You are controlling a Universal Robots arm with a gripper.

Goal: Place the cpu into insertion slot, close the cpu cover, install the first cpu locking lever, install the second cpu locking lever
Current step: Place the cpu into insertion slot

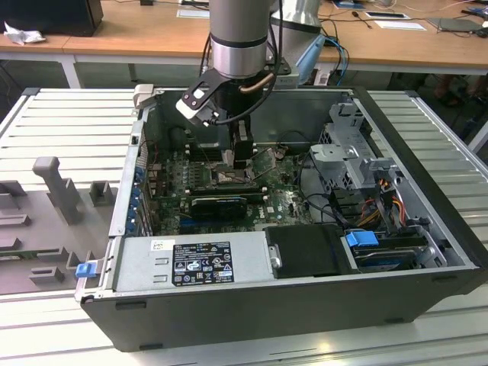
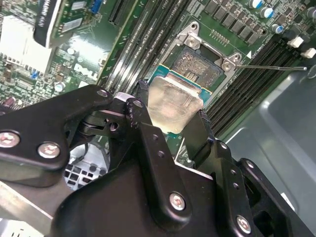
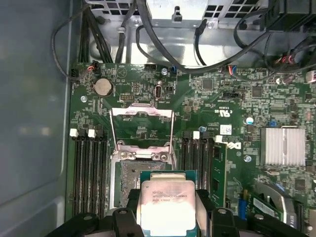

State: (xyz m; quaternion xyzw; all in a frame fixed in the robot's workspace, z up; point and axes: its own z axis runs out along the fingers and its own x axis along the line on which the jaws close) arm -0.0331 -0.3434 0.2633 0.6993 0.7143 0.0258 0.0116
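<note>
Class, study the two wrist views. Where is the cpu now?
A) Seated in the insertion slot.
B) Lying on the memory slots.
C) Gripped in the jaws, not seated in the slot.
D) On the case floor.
C: in the second wrist view the gripper has its jaws shut on the cpu, and the insertion slot lies bare.

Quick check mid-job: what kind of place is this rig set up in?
Probably a lab or workshop: an open computer case sits on a slatted metal table, with wooden desks behind.
</note>
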